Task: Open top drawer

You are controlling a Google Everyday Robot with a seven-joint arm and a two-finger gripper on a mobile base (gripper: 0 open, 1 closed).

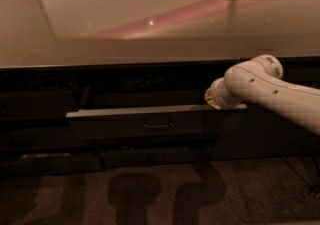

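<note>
In the camera view, I see the top drawer point(110, 121) standing partway out below the countertop point(150, 44), with a dark gap behind its front. The gripper point(212, 100) sits at the drawer's upper right edge; I cannot tell its grip. I judge the opening largely done, with perhaps more travel left.

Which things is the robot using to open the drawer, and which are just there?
For the job: top drawer, partly out; tool at the drawer's right end.
Just there: lower drawer; countertop; carpet.
</note>
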